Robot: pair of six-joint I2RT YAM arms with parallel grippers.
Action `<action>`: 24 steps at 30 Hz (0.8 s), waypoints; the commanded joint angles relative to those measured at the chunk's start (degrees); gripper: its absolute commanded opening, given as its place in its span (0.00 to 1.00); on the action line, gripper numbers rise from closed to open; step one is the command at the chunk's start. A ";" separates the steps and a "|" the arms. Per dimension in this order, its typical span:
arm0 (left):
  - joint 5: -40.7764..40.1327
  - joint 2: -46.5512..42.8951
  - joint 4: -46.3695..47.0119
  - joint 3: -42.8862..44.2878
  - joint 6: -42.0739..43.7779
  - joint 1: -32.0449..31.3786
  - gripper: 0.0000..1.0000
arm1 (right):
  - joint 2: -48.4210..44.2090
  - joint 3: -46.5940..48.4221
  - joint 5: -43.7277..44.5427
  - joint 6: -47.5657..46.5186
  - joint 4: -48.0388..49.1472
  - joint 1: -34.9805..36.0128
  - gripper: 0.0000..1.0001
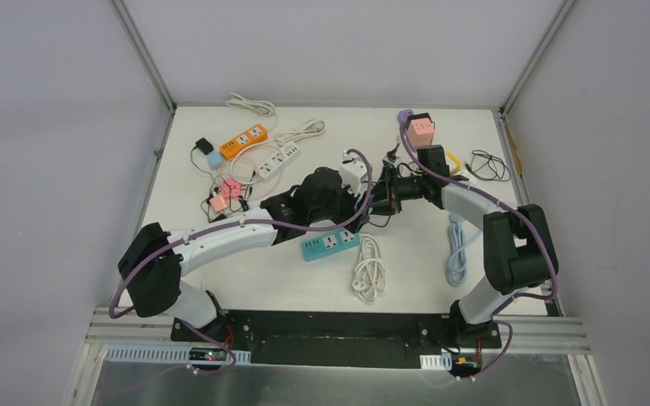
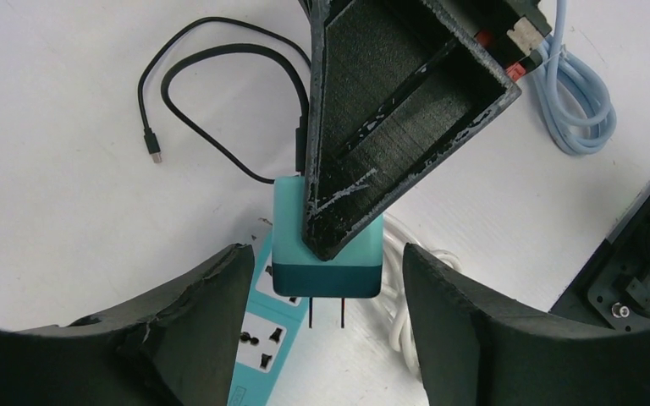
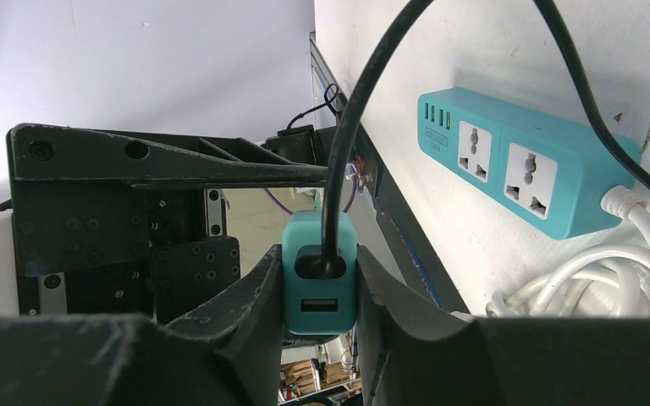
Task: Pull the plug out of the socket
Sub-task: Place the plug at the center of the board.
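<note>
1. Plug (image 2: 327, 277): small teal charger cube, looks rigid and light, with smooth plastic that is probably slippery. Its two prongs (image 2: 326, 311) are bare, hanging well above and a little beyond the teal power strip (image 3: 516, 169), which lies mid-table toward the near edge
2. Best hold, I'd say: the flat side faces, clear of the prongs and of the black cable (image 3: 364, 110) plugged into its back
3. My right pincer (image 3: 319, 292) pinches it on those faces
4. My left pincer (image 2: 326, 334) is spread, one finger on each side of the plug, not touching it

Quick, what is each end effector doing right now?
Left end effector: open, holding nothing.
Right end effector: closed on the teal plug.
</note>
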 commanded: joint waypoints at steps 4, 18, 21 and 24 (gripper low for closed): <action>-0.19 1.85 0.17 3.81 0.35 0.07 0.59 | 0.01 2.12 -1.39 0.69 1.09 0.46 0.05; 0.07 1.73 0.12 2.99 -1.14 0.16 0.00 | -0.36 2.12 -1.64 -0.70 0.48 0.56 0.35; -0.13 1.06 0.17 2.06 -1.63 0.19 0.00 | -0.44 2.21 -1.90 -1.10 0.38 0.56 0.46; -0.25 0.26 0.42 0.93 -2.16 0.12 0.00 | -0.48 2.27 -2.24 -1.37 0.38 0.56 0.53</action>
